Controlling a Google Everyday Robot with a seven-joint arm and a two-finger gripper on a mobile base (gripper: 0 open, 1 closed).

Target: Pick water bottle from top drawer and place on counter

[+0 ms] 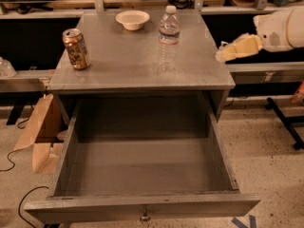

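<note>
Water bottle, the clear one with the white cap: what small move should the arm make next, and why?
Probably draw the gripper back: the clear plastic water bottle stands upright on the flat grey counter, and the gripper hangs beyond its right edge, touching nothing.
</note>
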